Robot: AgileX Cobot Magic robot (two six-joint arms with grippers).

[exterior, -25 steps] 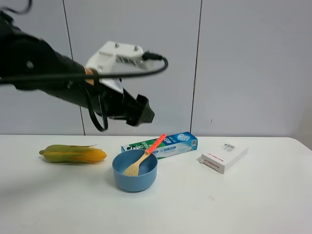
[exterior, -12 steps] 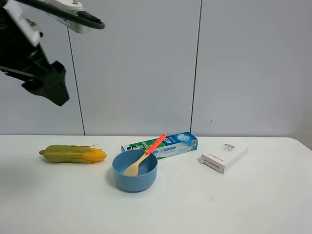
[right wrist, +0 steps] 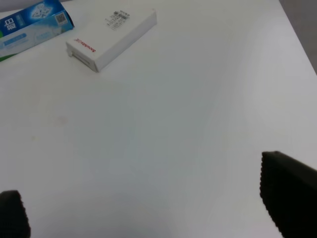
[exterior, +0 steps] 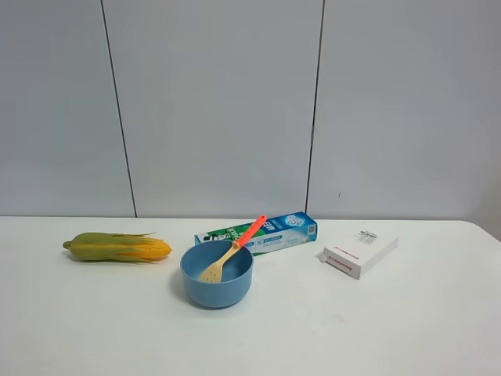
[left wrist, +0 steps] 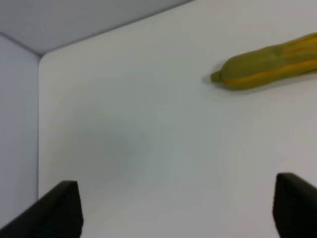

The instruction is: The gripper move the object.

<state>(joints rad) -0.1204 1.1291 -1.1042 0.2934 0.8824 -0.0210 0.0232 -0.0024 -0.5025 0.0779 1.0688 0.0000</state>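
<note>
Neither arm is seen from the high camera. In the left wrist view only the two dark tips of the left gripper (left wrist: 178,210) are shown, cut off at the frame edge and set wide apart over bare white desk (left wrist: 148,148), with nothing between them. The right gripper (right wrist: 158,198) is cropped likewise; its fingers (right wrist: 287,191) are spread wide and hold nothing.

The spatula (exterior: 232,251) is found in the blue bowl (exterior: 217,276): its pale perforated blade lies inside the bowl, and its orange-red handle leans over the bowl's far rim. Where the blade meets the bowl's floor is hidden by the near wall. Just behind the bowl, a blue and green toothpaste box (exterior: 258,233) lies on the desk, partly covered by the handle and the rim. A corn cob (exterior: 117,247) lies to the bowl's left, apart from it; only its green tip end is caught in the left wrist view. A white box with red lettering (exterior: 359,252) lies to the bowl's right, beyond the toothpaste box.
</note>
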